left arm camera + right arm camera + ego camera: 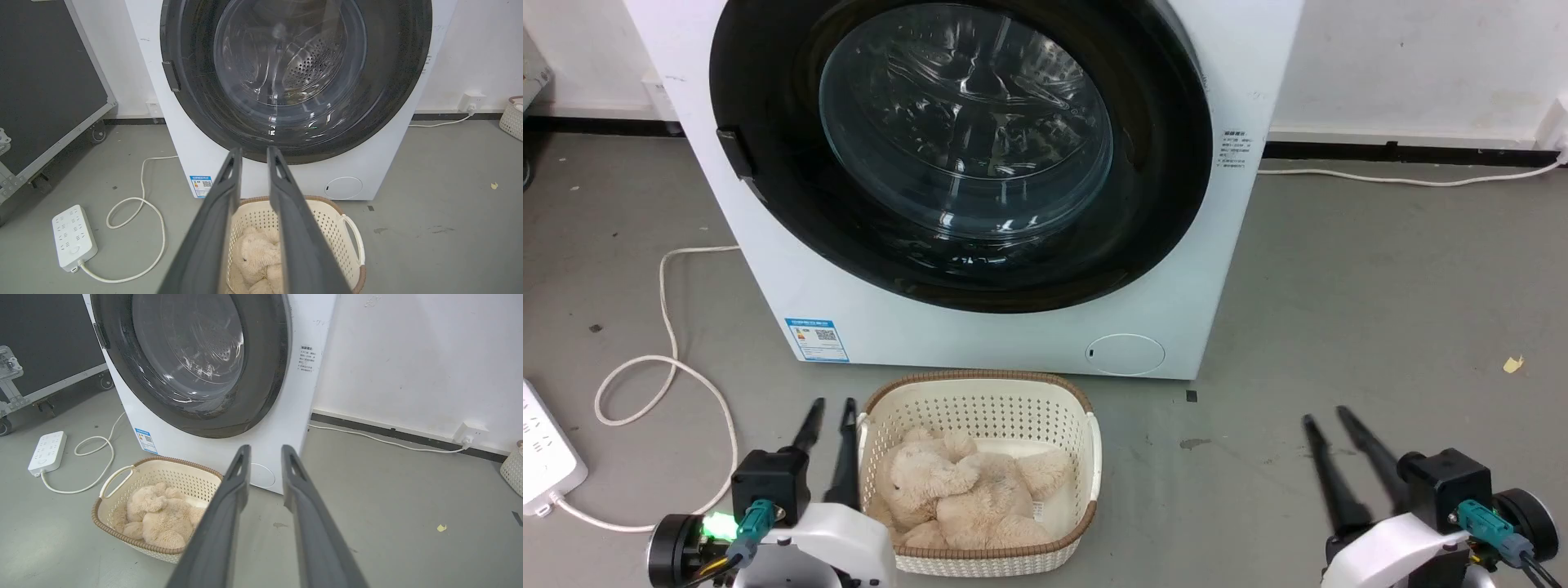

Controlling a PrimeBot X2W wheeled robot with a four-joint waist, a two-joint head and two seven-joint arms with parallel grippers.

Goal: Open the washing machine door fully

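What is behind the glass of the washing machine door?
Through the shut washing machine door the perforated steel drum shows. Reflections blur its lower part, so whether laundry lies inside cannot be told. The door's black rim covers the drum's edge.

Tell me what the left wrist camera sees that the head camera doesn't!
Left wrist view, not head view: a big black case on wheels beside the washing machine. Head view, not left wrist view: the right hand. Both: the washing machine door, the basket holding a teddy bear, the white power strip and the left hand.
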